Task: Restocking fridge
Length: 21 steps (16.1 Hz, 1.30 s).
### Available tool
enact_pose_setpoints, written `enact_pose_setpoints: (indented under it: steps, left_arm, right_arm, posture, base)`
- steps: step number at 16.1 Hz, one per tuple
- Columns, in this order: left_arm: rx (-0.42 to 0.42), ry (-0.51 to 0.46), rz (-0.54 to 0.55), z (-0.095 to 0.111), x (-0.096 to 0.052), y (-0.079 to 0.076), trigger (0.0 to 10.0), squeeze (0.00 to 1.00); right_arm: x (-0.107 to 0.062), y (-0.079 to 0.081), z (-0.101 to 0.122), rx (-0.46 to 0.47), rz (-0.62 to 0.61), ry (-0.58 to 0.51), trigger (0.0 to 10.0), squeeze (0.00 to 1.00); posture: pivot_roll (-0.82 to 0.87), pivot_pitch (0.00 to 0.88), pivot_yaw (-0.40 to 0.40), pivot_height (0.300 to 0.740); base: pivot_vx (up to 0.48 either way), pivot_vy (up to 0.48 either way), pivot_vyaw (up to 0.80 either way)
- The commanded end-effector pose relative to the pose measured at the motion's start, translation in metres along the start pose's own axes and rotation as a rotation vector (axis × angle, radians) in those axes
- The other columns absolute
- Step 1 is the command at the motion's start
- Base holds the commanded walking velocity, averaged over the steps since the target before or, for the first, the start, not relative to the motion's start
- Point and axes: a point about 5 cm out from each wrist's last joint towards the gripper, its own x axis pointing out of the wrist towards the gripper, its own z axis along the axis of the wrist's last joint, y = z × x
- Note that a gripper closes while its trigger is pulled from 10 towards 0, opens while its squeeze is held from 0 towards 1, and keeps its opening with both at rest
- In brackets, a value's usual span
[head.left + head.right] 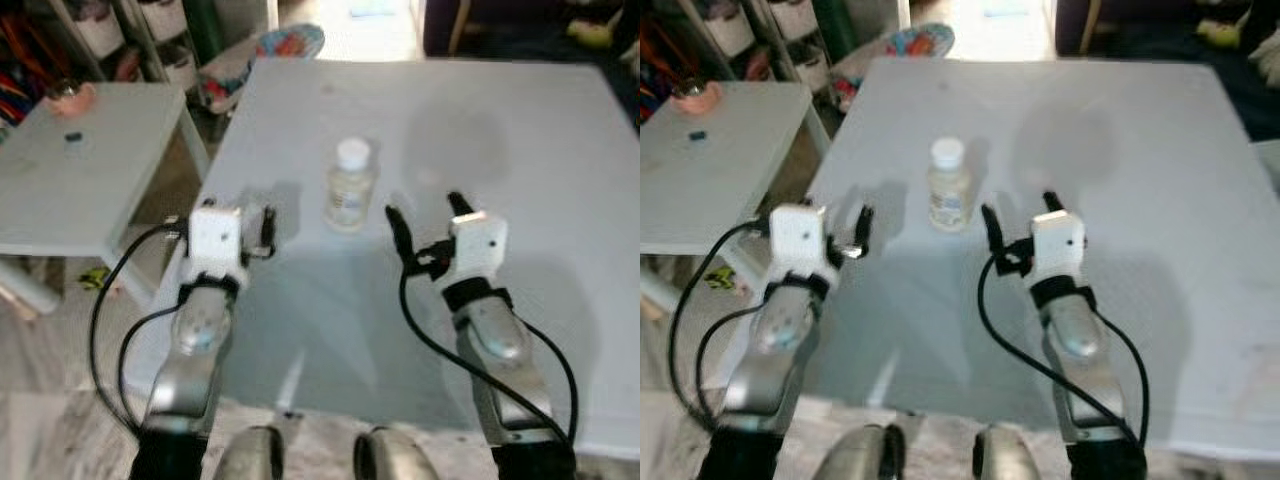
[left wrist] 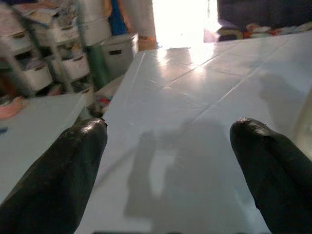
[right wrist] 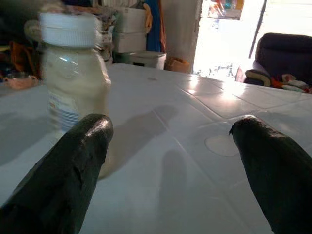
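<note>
- The right gripper (image 1: pixel 430 210) hovers low over a white table (image 1: pixel 540 140), its two black fingers spread apart with nothing between them.
- A bottle (image 1: pixel 349 186) stands upright on the table just ahead of this gripper and a little to its left, near the left finger but apart from it.
- The bottle is clear with a white cap (image 3: pixel 67 29) and a pale label; its contents look cream-coloured, though the close view is blurred.
- The left gripper (image 1: pixel 262 228) hangs over the table's left edge, fingers also parted and empty, beside the bottle but not touching.
- A smaller side table (image 1: pixel 100 170) stands to the left, holding a pink dish (image 1: pixel 70 97).
- Shelves with white bins (image 2: pixel 46 73) line the back left.
- A dark armchair (image 3: pixel 285 53) sits beside a bright doorway.
</note>
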Motion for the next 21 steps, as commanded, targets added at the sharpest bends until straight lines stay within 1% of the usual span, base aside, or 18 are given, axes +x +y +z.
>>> enact_pose_setpoints:
  steps: [1,2,5,7,10,12,14,15,16,18,20,21]
  left_arm:
    - [0.027,0.009,0.032,-0.002,-0.007,0.011,10.0,0.00]
    - [0.041,0.019,0.036,-0.004,-0.012,0.015,10.0,0.00]
    - [0.062,0.038,0.052,-0.008,-0.016,0.022,10.0,0.00]
    - [0.069,0.044,0.035,-0.009,-0.018,0.020,10.0,0.00]
    - [0.071,0.050,0.022,-0.009,-0.019,0.018,10.0,0.00]
    - [0.071,0.053,0.017,-0.009,-0.021,0.017,10.0,0.00]
    - [0.074,0.058,0.013,-0.009,-0.024,0.018,10.0,0.00]
    - [0.075,0.060,0.014,-0.009,-0.025,0.019,10.0,0.00]
    - [0.076,0.067,0.014,-0.009,-0.026,0.021,10.0,0.00]
    - [0.073,0.060,0.004,-0.007,-0.026,0.018,10.0,0.00]
    - [0.063,0.045,-0.005,-0.003,-0.027,0.018,10.0,0.00]
    - [0.061,0.031,0.003,-0.001,-0.027,0.020,10.0,0.00]
  right_arm:
    - [0.001,0.008,0.002,0.008,0.031,-0.016,10.0,0.00]
    - [0.003,0.008,0.003,0.010,0.029,-0.021,10.0,0.00]
    - [0.008,0.013,0.009,-0.003,0.080,-0.049,10.0,0.00]
    - [0.016,0.012,0.017,-0.045,0.141,-0.087,10.0,0.00]
    - [0.031,-0.002,0.027,-0.058,0.134,-0.116,10.0,0.00]
    - [0.037,-0.008,0.030,-0.077,0.132,-0.130,10.0,0.00]
    - [0.040,-0.014,0.033,-0.091,0.099,-0.143,10.0,0.00]
    - [0.041,-0.016,0.033,-0.093,0.091,-0.147,10.0,0.00]
    - [0.042,-0.022,0.035,-0.098,0.068,-0.156,10.0,0.00]
    - [0.041,-0.025,0.035,-0.121,0.053,-0.161,10.0,0.00]
    - [0.035,-0.030,0.038,-0.156,-0.016,-0.174,10.0,0.00]
    - [0.028,-0.031,0.037,-0.128,-0.056,-0.166,10.0,0.00]
  posture:
    - [-0.01,0.148,0.019,0.740]
    - [0.00,0.150,0.018,0.740]
    - [0.01,0.154,0.022,0.740]
    - [0.02,0.157,0.027,0.740]
    - [0.03,0.164,0.031,0.740]
    - [0.04,0.170,0.031,0.740]
    - [0.05,0.176,0.032,0.740]
    - [0.05,0.176,0.033,0.740]
    - [0.06,0.179,0.037,0.740]
    - [0.05,0.180,0.041,0.740]
    - [0.05,0.177,0.039,0.740]
    - [0.04,0.177,0.038,0.740]
  base:
    - [0.000,0.000,0.00]
    - [0.000,0.000,0.00]
    - [0.000,0.000,0.00]
    - [0.000,0.000,0.00]
    - [0.000,0.000,0.00]
    - [0.000,0.000,0.00]
    - [0.000,0.000,0.00]
    - [0.000,0.000,0.00]
    - [0.000,0.000,0.00]
    - [0.000,0.000,0.00]
    - [0.000,0.000,0.00]
    - [0.000,0.000,0.00]
